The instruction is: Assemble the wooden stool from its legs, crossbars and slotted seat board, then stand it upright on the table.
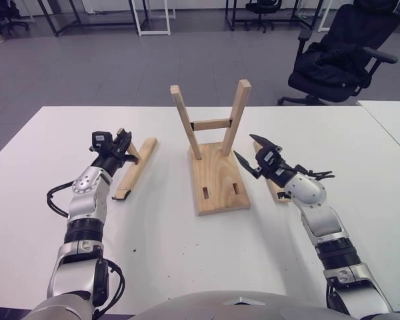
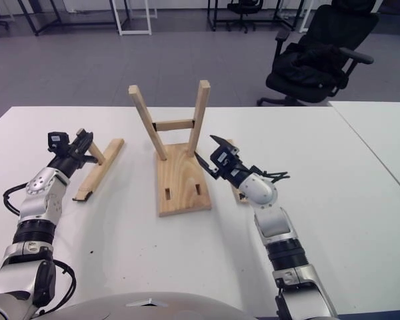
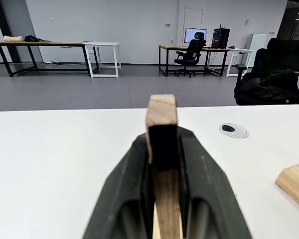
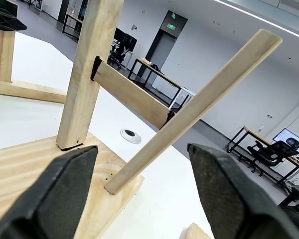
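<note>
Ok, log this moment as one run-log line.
left gripper shut on loose wooden piece | right gripper open beside seat board | two legs, crossbar fitted | two slots empty

Legible text: none in any view.
White sticker (image 1: pixel 99 139): on the back of the left claw (image 1: pixel 123 145); its print is too small to read.
Green sign (image 4: pixel 172 29): lit, above the doorway in the room behind; its characters cannot be made out.
Monitor (image 3: pixel 195 35): on a far desk; the screen is bright, its content unreadable.
</note>
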`<action>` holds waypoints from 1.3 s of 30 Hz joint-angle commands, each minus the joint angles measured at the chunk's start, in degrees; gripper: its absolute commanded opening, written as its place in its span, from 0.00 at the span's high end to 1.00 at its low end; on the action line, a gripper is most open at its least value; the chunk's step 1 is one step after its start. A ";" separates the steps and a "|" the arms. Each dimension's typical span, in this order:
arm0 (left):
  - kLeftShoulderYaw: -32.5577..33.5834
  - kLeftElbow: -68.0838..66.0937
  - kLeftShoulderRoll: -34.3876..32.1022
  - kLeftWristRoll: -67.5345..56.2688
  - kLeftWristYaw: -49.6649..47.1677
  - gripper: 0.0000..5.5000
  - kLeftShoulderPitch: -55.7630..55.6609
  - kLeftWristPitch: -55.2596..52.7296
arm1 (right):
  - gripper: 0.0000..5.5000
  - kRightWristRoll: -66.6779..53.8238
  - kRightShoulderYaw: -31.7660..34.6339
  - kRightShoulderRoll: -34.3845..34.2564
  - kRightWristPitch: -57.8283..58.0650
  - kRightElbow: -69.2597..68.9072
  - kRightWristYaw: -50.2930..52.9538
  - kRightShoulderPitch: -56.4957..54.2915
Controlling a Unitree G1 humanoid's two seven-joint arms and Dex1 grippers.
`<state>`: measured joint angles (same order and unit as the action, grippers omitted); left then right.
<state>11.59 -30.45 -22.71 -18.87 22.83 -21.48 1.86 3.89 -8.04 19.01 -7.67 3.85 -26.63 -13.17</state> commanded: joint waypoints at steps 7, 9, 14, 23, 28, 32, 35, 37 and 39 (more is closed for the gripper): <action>1.13 9.69 -1.19 -0.07 0.05 0.70 3.82 -10.70 | 0.39 -1.14 1.28 -1.47 -0.24 1.32 1.74 -2.64; 1.33 11.39 -2.00 -0.29 0.67 0.64 5.10 -13.65 | 0.39 -1.38 1.71 -1.58 0.01 1.55 1.83 -2.98; -2.03 17.73 -6.22 1.39 4.78 0.49 10.38 -25.97 | 0.39 -1.79 1.44 -1.92 0.76 0.80 2.04 -2.10; -3.30 19.27 -7.61 3.79 4.51 0.25 13.38 -32.70 | 0.39 -1.77 1.18 -2.21 1.80 0.50 2.22 -1.91; -3.10 18.07 -7.11 4.67 4.66 0.36 13.54 -29.78 | 0.39 -1.21 0.85 -2.21 1.64 0.55 2.31 -1.88; -3.56 17.18 -7.47 5.49 4.98 0.48 13.90 -28.29 | 0.39 -1.00 0.90 -2.15 1.64 0.65 2.46 -2.14; -6.12 16.95 -8.74 7.74 5.92 0.58 14.31 -27.23 | 0.39 -0.86 0.83 -2.18 1.61 0.86 2.51 -2.54; -7.07 17.11 -8.93 8.32 6.61 0.63 14.52 -26.97 | 0.39 -0.80 0.74 -2.22 1.53 0.91 2.50 -2.61; -7.25 17.29 -9.06 8.49 6.65 0.63 14.52 -26.70 | 0.39 -0.78 0.72 -2.20 1.54 0.87 2.49 -2.63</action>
<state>5.51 -12.33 -31.45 -11.72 29.31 -8.65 -23.89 2.61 -7.10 16.86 -6.73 4.52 -24.44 -15.06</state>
